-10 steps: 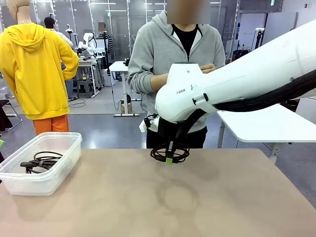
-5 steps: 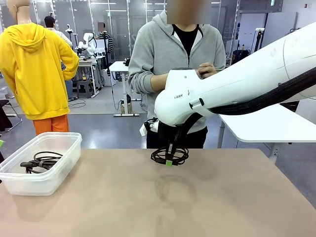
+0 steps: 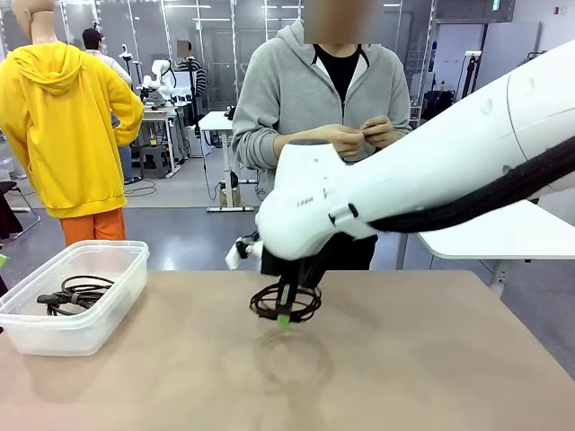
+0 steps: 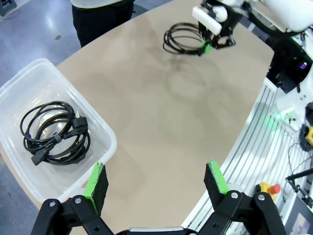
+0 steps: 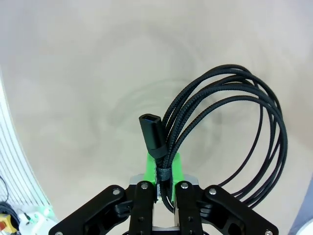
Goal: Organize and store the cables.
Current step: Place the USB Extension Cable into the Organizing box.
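A coiled black cable (image 3: 286, 303) hangs just above the table's middle, and my right gripper (image 3: 284, 318) is shut on its bundled strands. In the right wrist view the braided coil (image 5: 230, 132) fans out to the right of the green pads (image 5: 163, 169), with a small plug end (image 5: 151, 132) sticking up. The same coil (image 4: 182, 38) and right gripper (image 4: 206, 47) appear far off in the left wrist view. Another coiled black cable (image 4: 55, 133) with plug ends lies inside the clear plastic bin (image 4: 105, 134), also seen at the table's left (image 3: 79, 292). My left gripper (image 4: 157, 182) hovers open, high above the table beside the bin.
The person in a grey hoodie (image 3: 319, 94) stands at the far side, both hands (image 3: 355, 136) held together at chest height. The clear bin (image 3: 112, 301) sits at the table's left edge. The tan tabletop (image 3: 404, 368) is bare around the hanging coil.
My right arm has carried the coiled cable leftward and slightly toward the near side. The person's hands are still in view above the arm. The bin and its cable stayed put.
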Tool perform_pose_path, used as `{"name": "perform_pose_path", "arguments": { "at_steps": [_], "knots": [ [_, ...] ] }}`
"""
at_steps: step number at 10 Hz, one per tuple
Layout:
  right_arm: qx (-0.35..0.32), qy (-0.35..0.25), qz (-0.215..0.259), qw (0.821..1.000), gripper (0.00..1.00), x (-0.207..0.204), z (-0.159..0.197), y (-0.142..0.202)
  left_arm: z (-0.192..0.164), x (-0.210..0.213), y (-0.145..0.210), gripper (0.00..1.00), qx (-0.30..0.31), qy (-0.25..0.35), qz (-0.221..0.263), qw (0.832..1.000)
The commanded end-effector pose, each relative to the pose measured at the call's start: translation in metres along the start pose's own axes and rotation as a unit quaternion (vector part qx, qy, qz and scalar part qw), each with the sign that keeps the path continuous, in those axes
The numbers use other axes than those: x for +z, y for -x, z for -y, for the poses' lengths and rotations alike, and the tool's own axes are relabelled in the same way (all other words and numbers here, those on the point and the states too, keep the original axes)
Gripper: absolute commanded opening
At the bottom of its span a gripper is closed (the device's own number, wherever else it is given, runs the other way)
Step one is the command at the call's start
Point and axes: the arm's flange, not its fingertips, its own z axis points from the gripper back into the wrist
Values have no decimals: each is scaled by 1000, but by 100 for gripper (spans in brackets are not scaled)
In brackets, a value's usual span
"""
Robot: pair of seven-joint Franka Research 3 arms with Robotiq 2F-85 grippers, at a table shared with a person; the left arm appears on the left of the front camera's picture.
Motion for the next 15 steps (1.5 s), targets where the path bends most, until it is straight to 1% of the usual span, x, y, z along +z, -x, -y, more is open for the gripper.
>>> {"name": "perform_pose_path", "arguments": {
  "at_steps": [1,3,4,5,7,9,10,11,12,13,14,15],
  "knots": [
    [-29,13,12,999,14,-4,-41,1,-2,1,-3,100,-6,-4,-4,1000],
    [-24,10,2,1000,14,-15,-72,-33,-2,1,-3,100,-6,-4,-4,1000],
    [-21,7,-2,1000,14,-20,-82,-51,-2,1,-3,100,-6,-4,-4,1000],
    [-3,-8,-6,1000,14,-32,-90,-70,-2,1,-3,100,-6,-4,-4,1000],
    [23,-35,-18,999,14,-51,-94,-96,-2,1,-3,100,-6,-4,-4,1000],
    [18,-42,-36,998,14,-61,-89,-110,-2,1,-3,100,-6,-4,-4,1000],
    [23,-60,-38,997,14,-67,-88,-113,-2,1,-3,100,-6,-4,-4,1000],
    [31,-69,-43,996,20,-71,-90,-116,-2,1,-3,100,-6,-4,-4,1000],
    [32,-75,-42,996,39,-71,-91,-117,-2,1,-3,100,-6,-4,-4,1000],
    [31,-78,-41,996,54,-70,-92,-117,-2,1,-3,100,-6,-4,-4,1000],
    [27,-79,-42,996,73,-67,-95,-114,-2,1,-3,100,-6,-4,-4,1000],
    [17,-76,-43,996,89,-60,-97,-106,-2,1,-3,100,-6,-4,-4,1000]
  ]
}}
